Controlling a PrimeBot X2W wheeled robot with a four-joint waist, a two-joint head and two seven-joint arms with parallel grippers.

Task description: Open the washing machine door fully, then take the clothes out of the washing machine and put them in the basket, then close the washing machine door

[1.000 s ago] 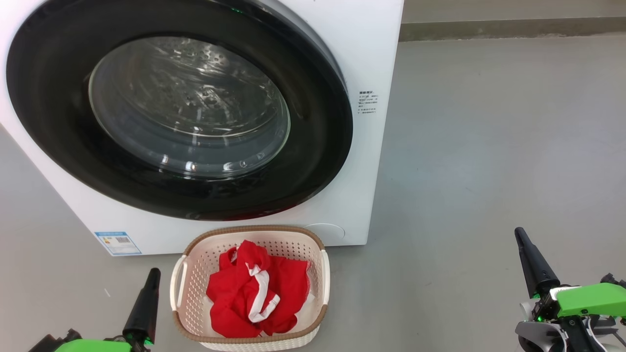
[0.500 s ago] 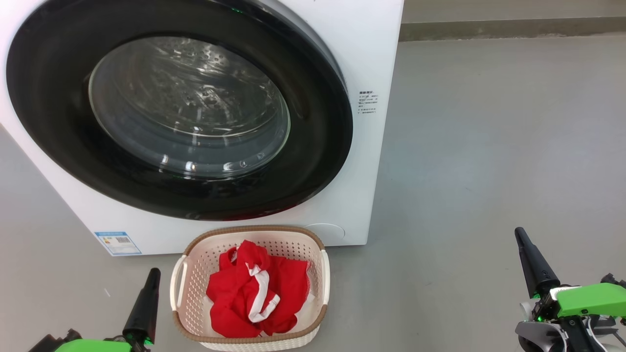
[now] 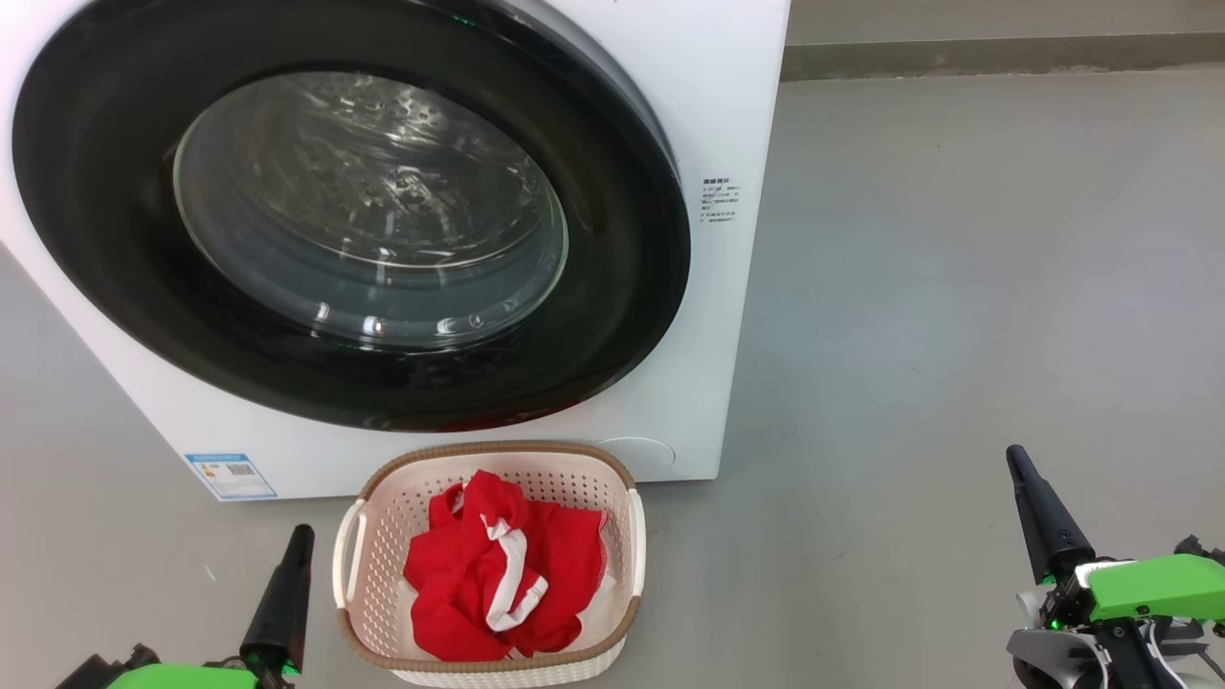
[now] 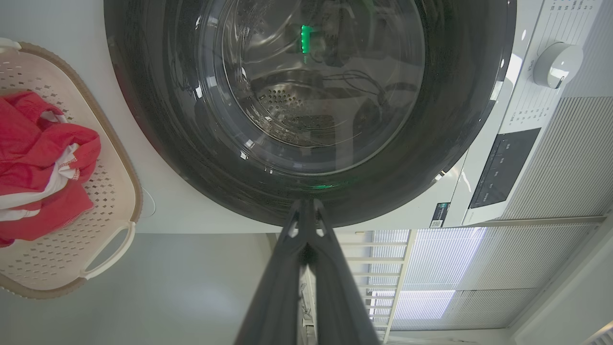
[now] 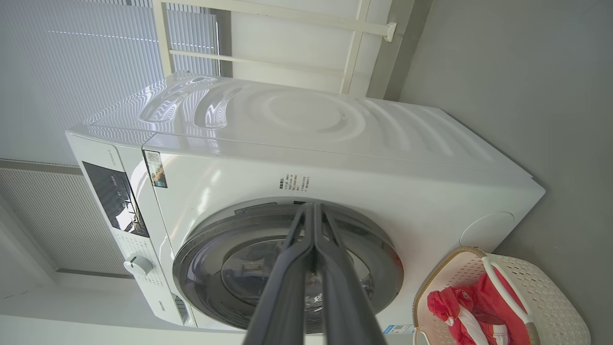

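The washing machine door (image 3: 368,206) sits flush on the washing machine (image 3: 708,96). The clothes (image 3: 498,569) lie heaped in the basket (image 3: 498,448) just below it. The left gripper (image 3: 301,536) and right gripper (image 3: 1016,457), fingers pressed together and empty, rest clear of both, because all 3 steps appear complete.

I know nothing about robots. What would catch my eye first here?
The door, a huge glossy black ring around glass, dominates the head view's upper left, shut on the white washer. Below it on the floor, a basket holds bright red clothes. The left gripper and right gripper sit at the lower corners, shut and empty.
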